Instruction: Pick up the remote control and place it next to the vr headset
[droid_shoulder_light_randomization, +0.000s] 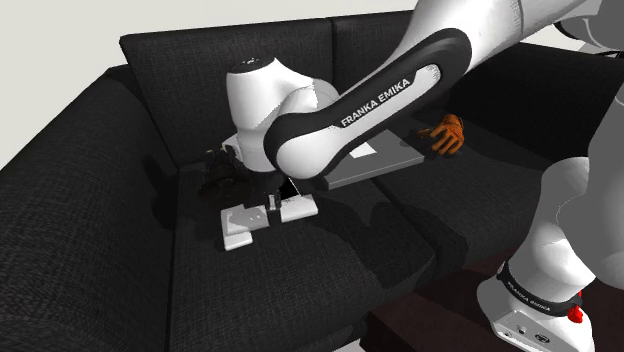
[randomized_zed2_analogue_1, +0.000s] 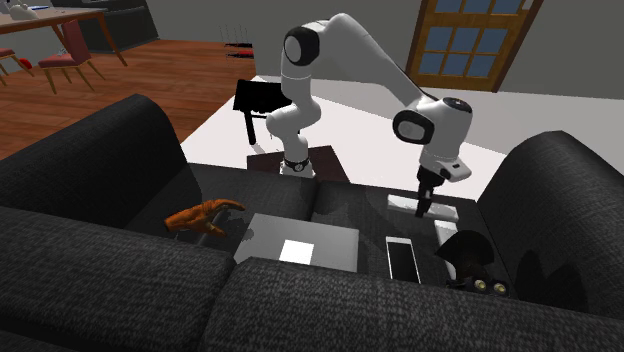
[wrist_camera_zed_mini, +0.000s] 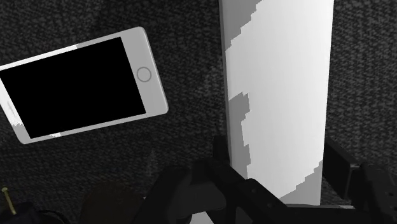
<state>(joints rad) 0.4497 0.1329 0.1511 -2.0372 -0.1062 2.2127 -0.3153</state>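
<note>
While the white Franka arm (droid_shoulder_light_randomization: 400, 90) is bending down over the black fabric sofa (droid_shoulder_light_randomization: 90, 230), its all-black two-finger gripper (droid_shoulder_light_randomization: 285, 195) is hanging low over the seat cushion, straddling the long, flat white remote control (droid_shoulder_light_randomization: 298, 208). Seen from the wrist, the gripper (wrist_camera_zed_mini: 280, 159) is closing on the remote control (wrist_camera_zed_mini: 280, 76): one black finger is sitting against each long edge near one end, with no strip of cushion showing between finger and casing, so the jaws are clasping it across its width. The remote is lying level at the cushion, and I cannot tell whether it is raised off the fabric. Just beside it, a white-framed rectangular phone with a black screen (wrist_camera_zed_mini: 79, 86) is lying flat and turned at an angle to the remote. In the shoulder view the phone (droid_shoulder_light_randomization: 240, 228) is sitting behind the remote, and the dark, bulky VR headset (droid_shoulder_light_randomization: 218, 172) is resting behind both, close to the backrest. From the second exterior view the gripper (randomized_zed2_analogue_1: 425, 205) is standing over the remote control (randomized_zed2_analogue_1: 443, 211) near the seat's front edge, the phone (randomized_zed2_analogue_1: 402, 260) is lying closer to the backrest, and the VR headset (randomized_zed2_analogue_1: 468, 255) is sitting just to the phone's right, apart from the remote. On the neighbouring cushion a flat grey rectangular slab (randomized_zed2_analogue_1: 300, 235) bearing a white square is lying, and an orange glove-like thing (randomized_zed2_analogue_1: 203, 217) is resting beyond it.
</note>
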